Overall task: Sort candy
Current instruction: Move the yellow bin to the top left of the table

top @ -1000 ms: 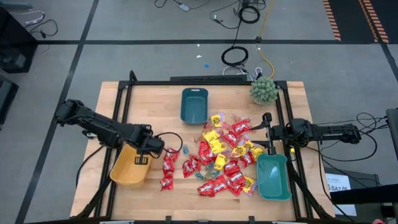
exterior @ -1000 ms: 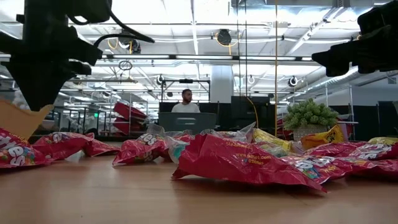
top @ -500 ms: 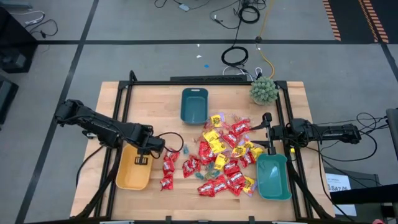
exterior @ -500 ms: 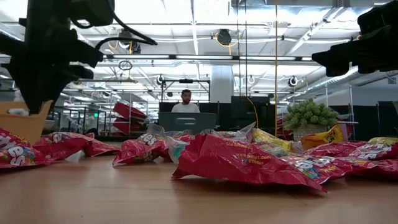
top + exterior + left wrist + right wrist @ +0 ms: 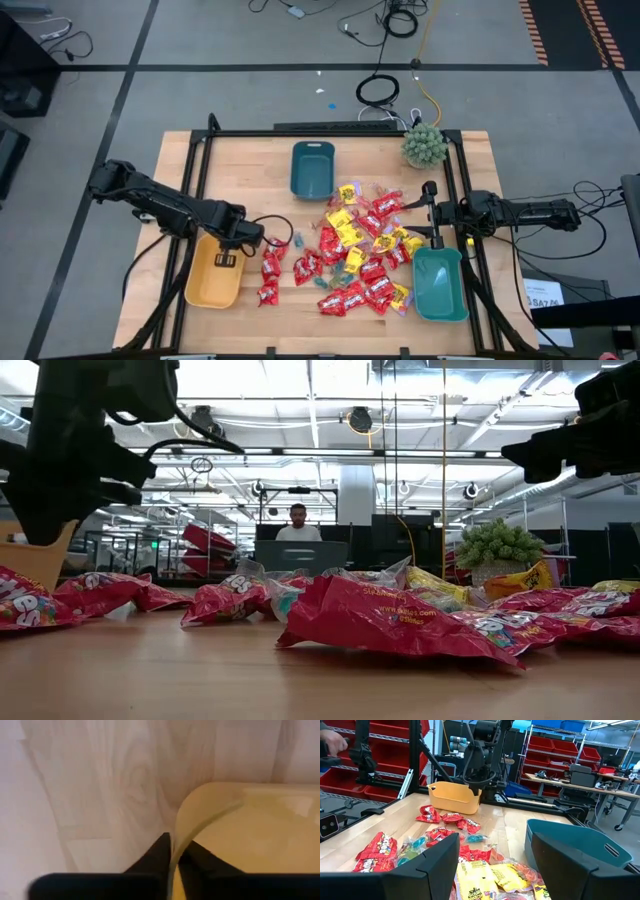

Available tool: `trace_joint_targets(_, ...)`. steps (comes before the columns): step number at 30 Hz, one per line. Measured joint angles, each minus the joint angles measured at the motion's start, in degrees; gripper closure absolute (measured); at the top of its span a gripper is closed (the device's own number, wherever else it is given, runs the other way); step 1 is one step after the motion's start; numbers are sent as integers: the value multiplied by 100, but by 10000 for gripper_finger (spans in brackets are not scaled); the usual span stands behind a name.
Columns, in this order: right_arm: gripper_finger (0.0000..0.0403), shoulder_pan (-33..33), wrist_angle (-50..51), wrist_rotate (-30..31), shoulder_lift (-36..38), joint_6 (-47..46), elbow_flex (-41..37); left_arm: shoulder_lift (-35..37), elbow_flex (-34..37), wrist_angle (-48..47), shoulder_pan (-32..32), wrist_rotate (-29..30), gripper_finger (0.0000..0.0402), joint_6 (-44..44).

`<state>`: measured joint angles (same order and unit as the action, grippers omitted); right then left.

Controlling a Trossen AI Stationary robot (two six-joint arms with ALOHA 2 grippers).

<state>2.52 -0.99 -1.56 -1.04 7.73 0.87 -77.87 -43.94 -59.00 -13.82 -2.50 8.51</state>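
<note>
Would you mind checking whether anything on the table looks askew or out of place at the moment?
The left gripper is shut on the rim of the orange bin, which sits askew to the table edge. The candy lies unsorted between bins.

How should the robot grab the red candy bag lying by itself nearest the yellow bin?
Probably from straight above, pinching across the narrow middle of the red bag. It lies flat on the table, long and slim, with bare wood on both long sides for the pincer's fingers. The yellow bin stands clear of it.
</note>
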Motion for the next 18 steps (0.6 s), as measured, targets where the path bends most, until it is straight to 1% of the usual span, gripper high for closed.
trace_joint_targets(1, 161, -1, 0, 0, -2, 1, 1, 6, 2, 1, 3, -69, 389, 4)
trace_joint_targets(5, 161, -1, 0, 0, -2, 1, -1, -3, -50, -65, 2, -143, 392, 13)
trace_joint_targets(10, 161, 0, 1, 0, -1, 0, 1, -4, -527, -517, 140, -127, 396, -45)
trace_joint_targets(14, 161, -1, 2, 0, -2, 1, -1, -2, -1022, -1114, 528, -41, 396, -576)
trace_joint_targets(18, 161, -1, 0, 0, 0, -1, -1, 0, -1436, -1344, 1197, 14, 396, -1343)
